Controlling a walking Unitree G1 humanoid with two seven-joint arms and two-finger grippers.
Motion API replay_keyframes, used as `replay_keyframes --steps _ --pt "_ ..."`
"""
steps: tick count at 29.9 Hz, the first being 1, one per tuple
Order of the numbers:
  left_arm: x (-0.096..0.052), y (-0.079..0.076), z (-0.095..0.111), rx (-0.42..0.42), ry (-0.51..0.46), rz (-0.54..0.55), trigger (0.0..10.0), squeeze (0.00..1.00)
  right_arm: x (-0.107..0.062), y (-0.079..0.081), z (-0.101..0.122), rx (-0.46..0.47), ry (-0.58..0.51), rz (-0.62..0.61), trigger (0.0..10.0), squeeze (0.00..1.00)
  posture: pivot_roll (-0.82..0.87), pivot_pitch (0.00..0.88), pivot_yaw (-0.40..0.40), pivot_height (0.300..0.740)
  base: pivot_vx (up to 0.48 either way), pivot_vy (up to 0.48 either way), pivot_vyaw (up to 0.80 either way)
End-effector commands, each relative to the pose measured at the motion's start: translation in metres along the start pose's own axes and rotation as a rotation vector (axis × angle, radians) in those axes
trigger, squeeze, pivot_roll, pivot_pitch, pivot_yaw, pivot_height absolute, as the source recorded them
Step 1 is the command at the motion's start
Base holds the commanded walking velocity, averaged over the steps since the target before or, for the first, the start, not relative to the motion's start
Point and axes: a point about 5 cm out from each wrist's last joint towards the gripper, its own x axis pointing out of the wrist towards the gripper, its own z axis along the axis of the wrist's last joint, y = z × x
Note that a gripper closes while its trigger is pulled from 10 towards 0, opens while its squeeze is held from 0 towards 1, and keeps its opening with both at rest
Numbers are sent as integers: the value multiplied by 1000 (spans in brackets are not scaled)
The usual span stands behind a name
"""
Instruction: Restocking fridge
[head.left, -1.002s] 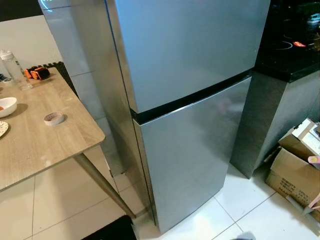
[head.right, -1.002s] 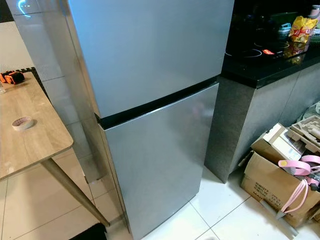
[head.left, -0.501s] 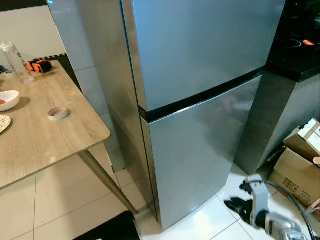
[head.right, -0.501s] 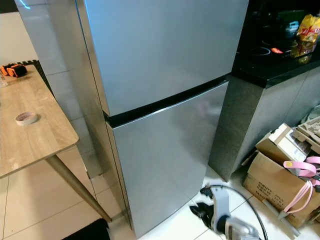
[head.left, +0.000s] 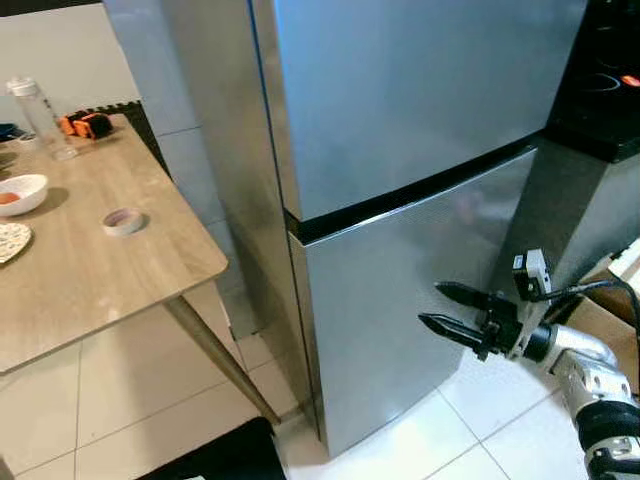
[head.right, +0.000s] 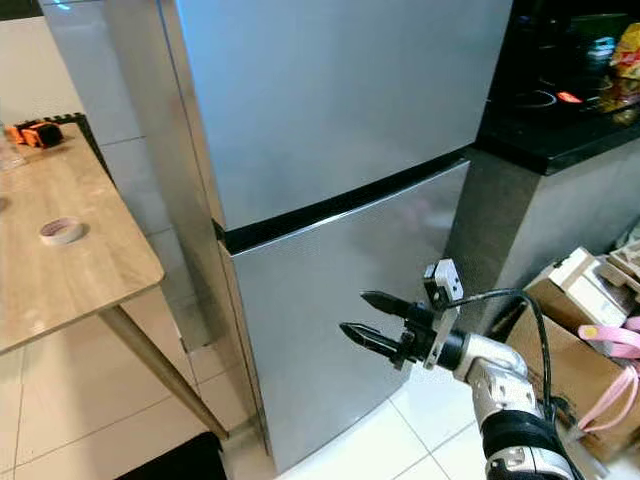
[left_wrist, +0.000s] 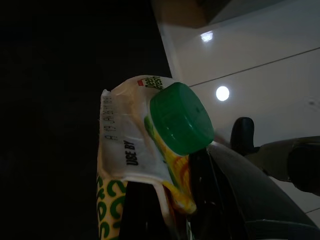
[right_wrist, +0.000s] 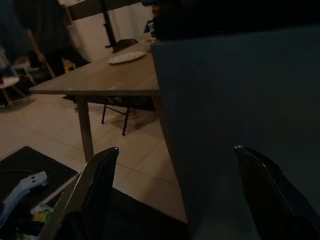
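Observation:
The silver two-door fridge stands shut before me, a black seam dividing its upper door from its lower door. My right gripper is raised in front of the lower door's right half, open, with nothing between its fingers, which point to the left. The right wrist view looks past both spread fingertips at the grey door face. In the dark left wrist view, my left gripper is shut on a white and yellow carton with a green screw cap.
A wooden table stands left of the fridge with a tape roll, a bowl and a bottle. A black counter and cardboard boxes are on the right. A black mat lies on the floor. A person stands beyond the table.
My right arm has come up from near the floor to the height of the lower door, its fingers spread. The head camera has shifted a little.

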Motion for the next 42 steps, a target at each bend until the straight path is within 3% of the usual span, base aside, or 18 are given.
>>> replay_keyframes --steps 1,2,3,9,11,15,16,20,22,35,38,42 --pt "0 -3 -3 -15 8 -16 10000 0 7 -3 9 -60 6 -18 10000 1000 -79 0 25 740 0 0 0" --pt "0 -3 -4 -14 10 -17 10000 0 12 -4 11 -117 59 -27 10000 710 -83 0 28 740 0 0 0" --pt "-1 -3 -5 -13 13 -19 10000 0 19 -5 15 -178 96 -19 10000 0 -84 0 25 740 0 0 0" --pt "-1 -3 -7 -8 19 -26 10000 0 41 -4 36 -302 120 11 10000 0 -84 0 23 740 0 0 0" --pt "-1 -4 -7 -3 20 -31 10000 0 58 -7 53 -406 136 -20 10000 0 -84 0 23 740 0 0 0" --pt "0 -5 -6 -1 17 -32 10000 0 66 -7 62 -454 140 -27 10000 0 -87 0 20 740 0 0 0" --pt "0 -6 -5 -1 13 -35 10000 0 78 -6 74 -500 125 -20 10000 0 -89 5 17 740 0 0 0" --pt "0 -6 -5 -2 12 -37 10000 0 86 -3 79 -537 132 -2 10000 0 -92 10 16 740 0 0 0" --pt "0 -7 -8 -3 18 -40 10000 0 96 2 79 -601 192 62 10000 0 -95 23 12 740 0 0 0" --pt "-1 -9 -12 -15 21 -41 10000 0 114 17 83 -685 285 279 10000 0 -91 36 -4 740 0 0 0" --pt "-1 -10 -14 -15 22 -45 10000 0 117 18 88 -768 375 353 10000 0 -97 43 -9 740 0 0 0" --pt "-1 -11 -15 -14 24 -48 10000 0 117 18 90 -782 408 386 10000 0 -96 41 -13 740 0 0 0"
